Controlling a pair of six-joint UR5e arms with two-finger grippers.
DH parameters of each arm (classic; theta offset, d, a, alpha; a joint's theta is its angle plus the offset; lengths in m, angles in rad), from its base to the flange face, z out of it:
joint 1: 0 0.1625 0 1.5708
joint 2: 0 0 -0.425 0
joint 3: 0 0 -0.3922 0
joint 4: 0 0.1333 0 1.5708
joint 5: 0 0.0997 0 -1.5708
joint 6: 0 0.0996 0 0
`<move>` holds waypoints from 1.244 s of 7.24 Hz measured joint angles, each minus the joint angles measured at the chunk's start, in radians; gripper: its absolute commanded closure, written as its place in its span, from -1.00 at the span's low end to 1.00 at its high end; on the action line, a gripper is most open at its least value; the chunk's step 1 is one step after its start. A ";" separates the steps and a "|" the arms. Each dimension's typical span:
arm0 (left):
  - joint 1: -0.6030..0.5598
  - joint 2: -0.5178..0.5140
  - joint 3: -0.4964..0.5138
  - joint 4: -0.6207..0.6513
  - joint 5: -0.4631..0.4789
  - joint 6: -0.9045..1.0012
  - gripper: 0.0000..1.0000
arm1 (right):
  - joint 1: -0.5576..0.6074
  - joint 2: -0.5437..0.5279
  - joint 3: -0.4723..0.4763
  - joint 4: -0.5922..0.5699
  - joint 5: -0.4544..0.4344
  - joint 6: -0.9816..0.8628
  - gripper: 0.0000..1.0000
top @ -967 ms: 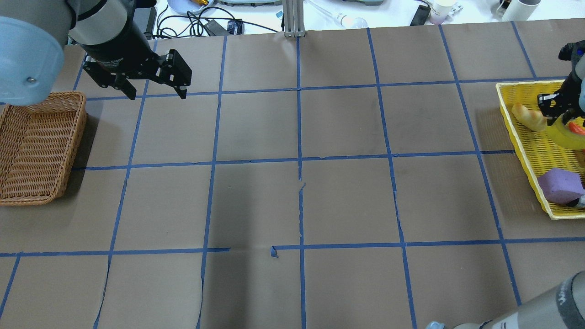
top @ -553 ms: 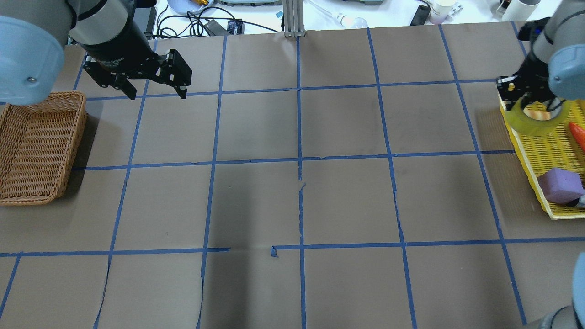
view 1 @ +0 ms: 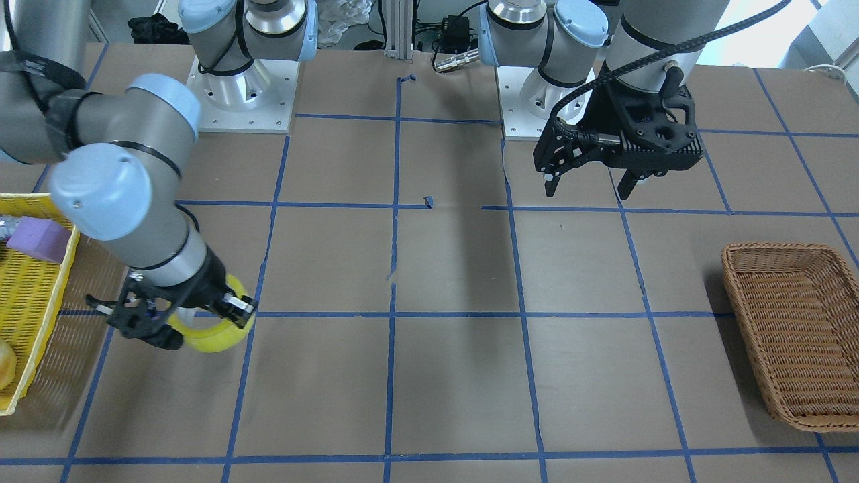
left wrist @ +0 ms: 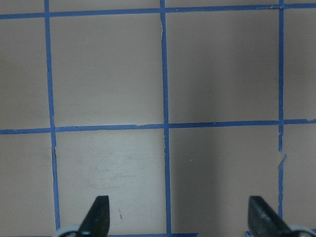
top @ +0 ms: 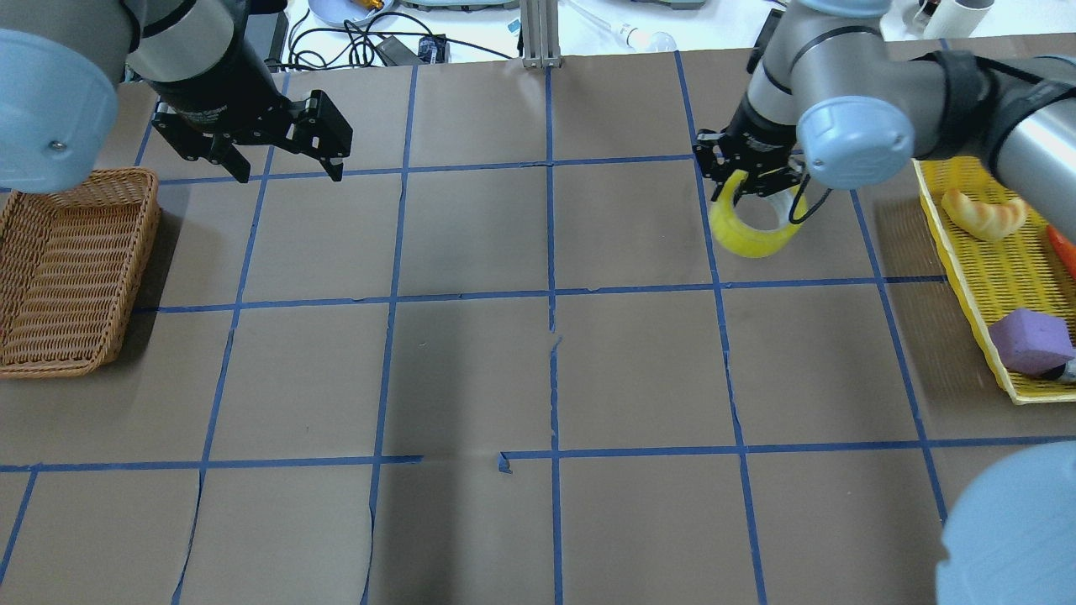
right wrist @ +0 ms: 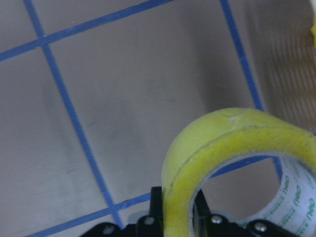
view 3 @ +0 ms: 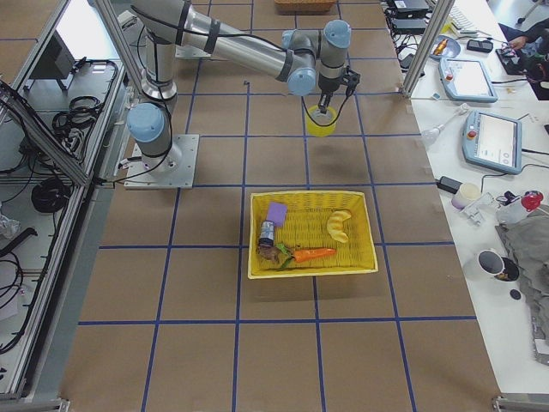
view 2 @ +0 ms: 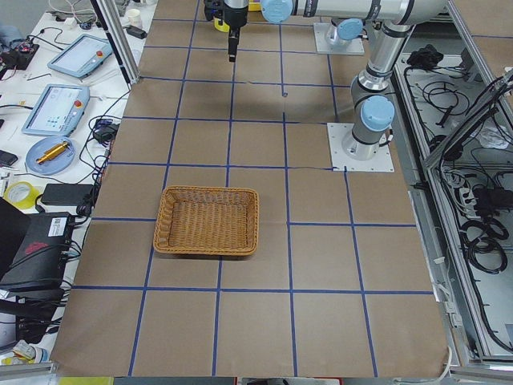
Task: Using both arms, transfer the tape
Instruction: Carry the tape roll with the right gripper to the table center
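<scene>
Your right claw (top: 756,181), clamped on the tape (top: 751,239), swung clear of the tray (top: 952,252) across the bench (top: 546,370); your left claw (top: 290,172) waited open for the pass.

Non-task items on a brown paper-covered table (top: 471,370) marked with blue tape grid lines (top: 552,252).
Rectangular tan wicker basket (view 2: 207,220) lies flat toward the robot's left end. Yellow plastic mesh tray (view 3: 356,245) lies toward the right end, holding a pale croissant-shaped bread piece (view 3: 340,225), an orange carrot (view 3: 313,254), a purple foam block (view 3: 276,212) and a small dark bottle (view 3: 267,232) just beside the block. White side bench carries a grey tablet-like pendant (view 2: 54,108) and a blue plate (view 2: 48,167).
</scene>
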 measured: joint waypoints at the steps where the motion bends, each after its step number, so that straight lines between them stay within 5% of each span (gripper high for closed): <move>1: 0.000 0.000 0.000 0.000 0.000 0.000 -1.00 | 0.078 0.046 -0.035 -0.015 0.004 0.103 1.00; 4: 0.000 0.000 0.000 0.000 0.000 0.000 -1.00 | 0.248 0.197 -0.144 -0.054 -0.002 0.359 1.00; 8: 0.000 0.000 0.000 0.000 0.000 0.000 -1.00 | 0.340 0.260 -0.169 -0.111 0.013 0.536 1.00; 9: 0.000 0.000 0.000 0.000 0.000 0.000 -1.00 | 0.349 0.267 -0.171 -0.118 0.014 0.547 0.30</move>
